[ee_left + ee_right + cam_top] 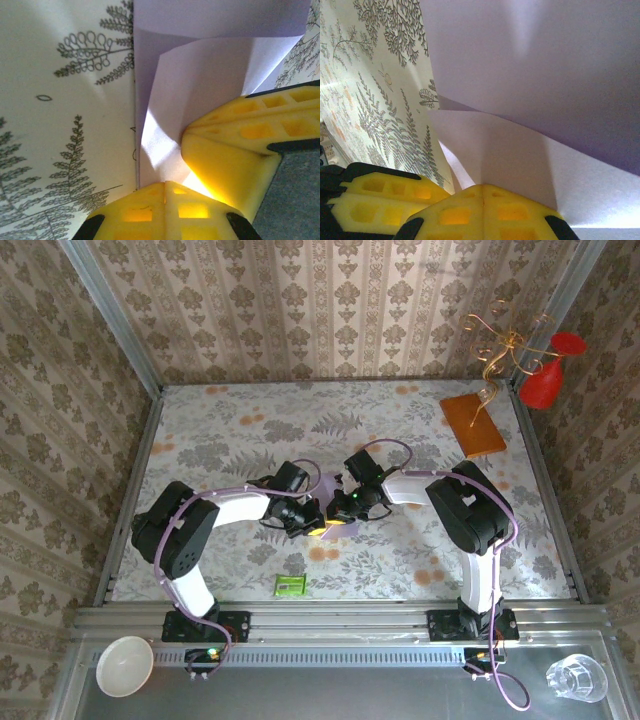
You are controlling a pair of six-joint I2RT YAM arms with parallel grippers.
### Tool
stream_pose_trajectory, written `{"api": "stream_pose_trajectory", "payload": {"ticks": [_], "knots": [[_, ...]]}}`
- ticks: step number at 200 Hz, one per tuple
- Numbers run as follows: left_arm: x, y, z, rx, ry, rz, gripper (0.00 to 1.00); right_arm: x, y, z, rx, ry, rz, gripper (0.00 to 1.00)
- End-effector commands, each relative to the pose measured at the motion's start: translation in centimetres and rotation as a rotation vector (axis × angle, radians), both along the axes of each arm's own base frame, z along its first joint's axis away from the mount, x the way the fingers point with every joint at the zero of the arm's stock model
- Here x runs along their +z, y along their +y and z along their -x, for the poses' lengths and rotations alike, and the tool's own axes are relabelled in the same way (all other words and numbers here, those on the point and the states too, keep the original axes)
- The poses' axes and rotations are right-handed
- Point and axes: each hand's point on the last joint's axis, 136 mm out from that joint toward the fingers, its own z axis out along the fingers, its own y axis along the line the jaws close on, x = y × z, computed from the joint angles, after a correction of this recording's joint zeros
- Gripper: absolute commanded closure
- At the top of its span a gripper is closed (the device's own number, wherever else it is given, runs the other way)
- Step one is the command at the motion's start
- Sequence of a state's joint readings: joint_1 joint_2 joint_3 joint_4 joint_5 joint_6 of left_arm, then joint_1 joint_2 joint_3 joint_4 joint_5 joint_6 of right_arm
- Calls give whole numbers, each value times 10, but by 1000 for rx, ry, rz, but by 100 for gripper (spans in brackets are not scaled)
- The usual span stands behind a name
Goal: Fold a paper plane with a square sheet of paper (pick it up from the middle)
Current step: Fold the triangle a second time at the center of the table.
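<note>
Right hand (483,200) sat at the bottom centre of the view, its two yellow fingers (455,215) pressed flat together along a thin seam, with the tips touching the lower layer of the sheet of paper (530,60); whether the paper was pinched between them could not be told. The pale lavender sheet covered the upper right, one layer lifted and overlapping another, with a crease running down toward the fingertips. Left hand (385,200), also yellow, lay just beside at lower left, over the pale fern-printed surface (375,90).
</note>
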State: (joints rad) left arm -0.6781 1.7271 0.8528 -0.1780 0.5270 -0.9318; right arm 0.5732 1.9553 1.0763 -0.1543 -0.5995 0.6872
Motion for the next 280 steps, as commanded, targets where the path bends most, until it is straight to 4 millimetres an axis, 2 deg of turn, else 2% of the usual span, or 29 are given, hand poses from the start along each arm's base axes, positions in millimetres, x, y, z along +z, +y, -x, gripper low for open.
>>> {"api": "stream_pose_trajectory", "payload": {"ticks": [1, 91, 181, 200, 239, 280], "knots": [[-5, -1, 11, -13, 37, -7, 100, -29, -19, 14, -33, 91, 88, 94], [-13, 6, 31, -35, 77, -48, 100, -31, -21, 14, -40, 95, 93, 94], [-11, 20, 52, -47, 88, -101, 100, -31, -23, 12, -50, 92, 94, 94], [-3, 22, 46, -36, 48, -93, 100, -31, -23, 11, -50, 91, 90, 93], [26, 15, 16, 10, -75, -15, 100, -28, -21, 10, -49, 87, 80, 94], [20, 1, 7, 1, -56, 24, 100, -28, -20, 10, -49, 89, 76, 94]]}}
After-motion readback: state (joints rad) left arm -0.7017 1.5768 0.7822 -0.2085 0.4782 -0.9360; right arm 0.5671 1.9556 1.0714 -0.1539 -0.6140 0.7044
